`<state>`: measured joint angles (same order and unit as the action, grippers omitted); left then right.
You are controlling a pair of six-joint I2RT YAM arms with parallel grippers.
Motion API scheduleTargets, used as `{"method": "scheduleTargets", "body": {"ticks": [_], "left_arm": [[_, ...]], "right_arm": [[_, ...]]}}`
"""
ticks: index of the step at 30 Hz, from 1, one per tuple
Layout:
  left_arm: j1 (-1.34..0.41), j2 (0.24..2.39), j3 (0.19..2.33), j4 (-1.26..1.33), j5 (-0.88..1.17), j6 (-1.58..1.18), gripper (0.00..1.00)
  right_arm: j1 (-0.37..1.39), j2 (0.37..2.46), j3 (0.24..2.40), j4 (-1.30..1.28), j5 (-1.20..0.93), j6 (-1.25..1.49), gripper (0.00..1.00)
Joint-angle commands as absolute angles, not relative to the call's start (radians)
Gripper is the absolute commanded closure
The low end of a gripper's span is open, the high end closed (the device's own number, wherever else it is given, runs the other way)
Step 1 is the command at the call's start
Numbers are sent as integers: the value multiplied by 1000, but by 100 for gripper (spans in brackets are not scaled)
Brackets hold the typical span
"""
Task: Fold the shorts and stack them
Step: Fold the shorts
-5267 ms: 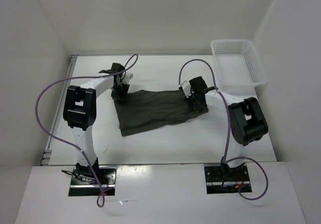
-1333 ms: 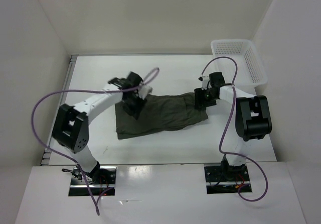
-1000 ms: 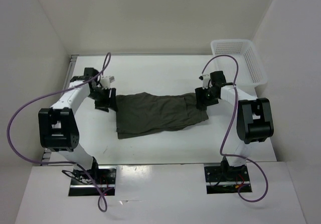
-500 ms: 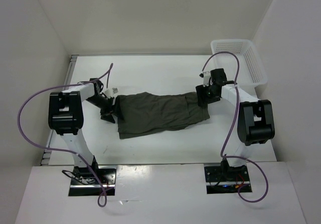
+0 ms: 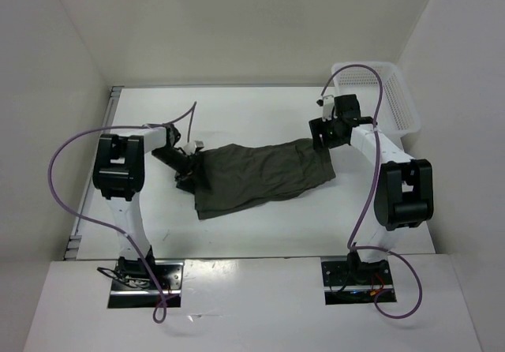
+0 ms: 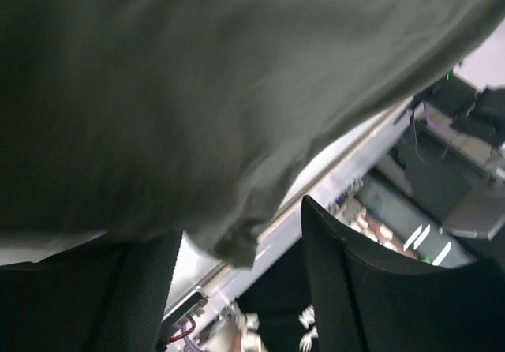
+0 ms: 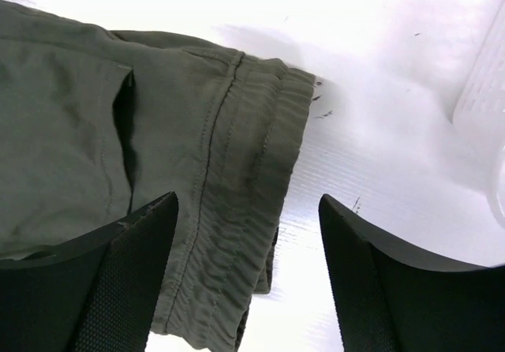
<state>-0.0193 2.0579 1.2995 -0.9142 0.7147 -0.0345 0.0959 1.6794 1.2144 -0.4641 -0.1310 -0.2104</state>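
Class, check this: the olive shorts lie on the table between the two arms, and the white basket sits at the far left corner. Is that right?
No. The basket sits at the far right corner, not the far left; the top external view shows it. The shorts do lie on the table, as stated.

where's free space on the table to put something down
Bare table runs along the back wall beyond the shorts, and a wide strip lies between shorts and arm bases. Crowded at both shorts ends by the left gripper and right gripper, and near the basket.
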Motion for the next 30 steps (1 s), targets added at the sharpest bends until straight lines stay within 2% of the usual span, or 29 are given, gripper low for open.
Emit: {"method": "scheduleTargets", "body": {"ticks": [1, 4, 6, 10, 11, 12, 13, 15, 17, 24, 30], "left_arm": [[-60, 2144, 1307, -839, 676, 0, 32], [-60, 2172, 1307, -839, 654, 0, 32], [-60, 2181, 1298, -839, 643, 0, 36], [-60, 2215, 1322, -839, 664, 0, 60], [-60, 2230, 1334, -839, 664, 0, 77], [-60, 2240, 1345, -839, 673, 0, 83], [-60, 2249, 1364, -851, 686, 0, 89], [-60, 2249, 1377, -862, 686, 0, 100], [-60, 2234, 1393, -862, 686, 0, 100], [21, 2097, 1452, -951, 696, 0, 100], [61, 2023, 1569, -1080, 759, 0, 100]], "right_arm": [[104, 1661, 1213, -465, -103, -222, 22], [104, 1661, 1212, -465, -92, -232, 22], [104, 1661, 1244, -465, -92, -232, 22], [115, 1672, 1307, -465, -71, -241, 22], [124, 1672, 1321, -465, -61, -251, 22], [124, 1672, 1321, -465, -61, -252, 22], [150, 1672, 1321, -465, -61, -265, 24], [176, 1660, 1321, -474, -71, -297, 34], [221, 1649, 1280, -474, -93, -310, 44], [241, 1706, 1177, -456, -94, -302, 72], [261, 1792, 1195, -465, -106, -272, 81]]}}
